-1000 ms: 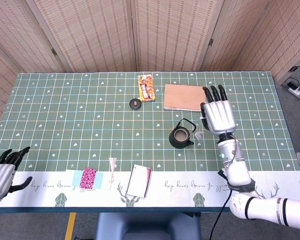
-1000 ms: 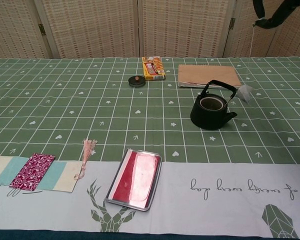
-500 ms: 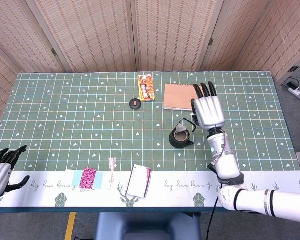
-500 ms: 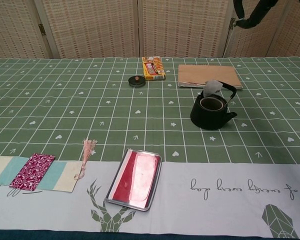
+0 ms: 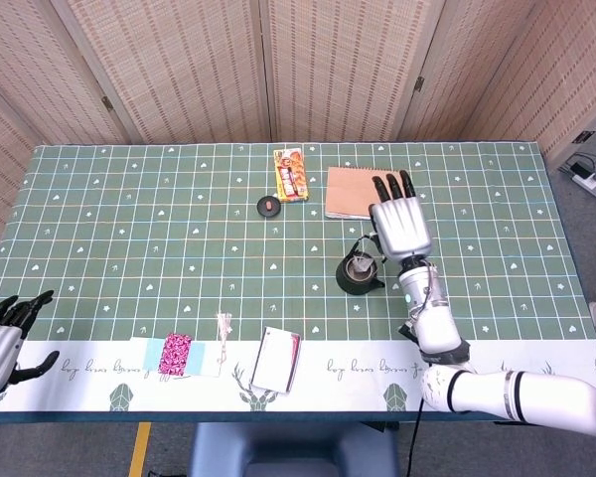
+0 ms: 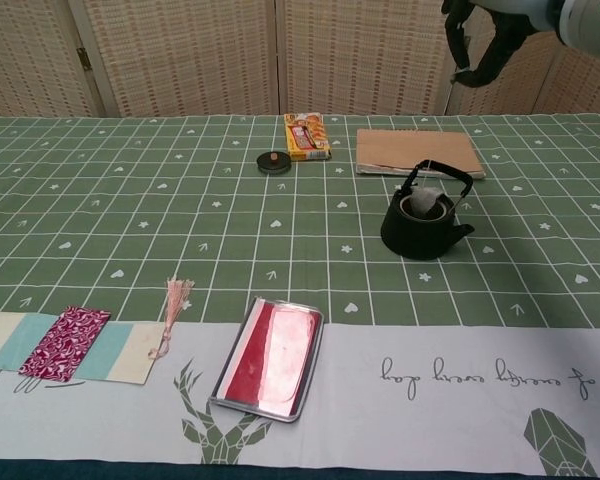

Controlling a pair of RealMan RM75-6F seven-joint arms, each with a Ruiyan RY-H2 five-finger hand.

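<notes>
Two risks stand out, as I judge it: the tea bag (image 6: 432, 197) sits at the mouth of the black teapot (image 6: 423, 225), part in and part above the rim, so a sideways drift of the right hand (image 6: 480, 40) could drag it onto the rim or the raised handle and leave it draped outside. A slackened pinch could also drop thread and all into the pot. The teapot stands on the green checked surface (image 6: 160, 220), near the brown notebook (image 6: 418, 150) behind it. From the head view the right hand (image 5: 399, 229) hovers high over the teapot (image 5: 359, 272), its long fingers (image 5: 392, 186) stretched forward. From the chest view the thumb and a finger look drawn together, apparently pinching the bag's thread, which is too fine to make out. The left hand (image 5: 2, 333) hovers by the surface's near corner, fingers spread, holding nothing.
</notes>
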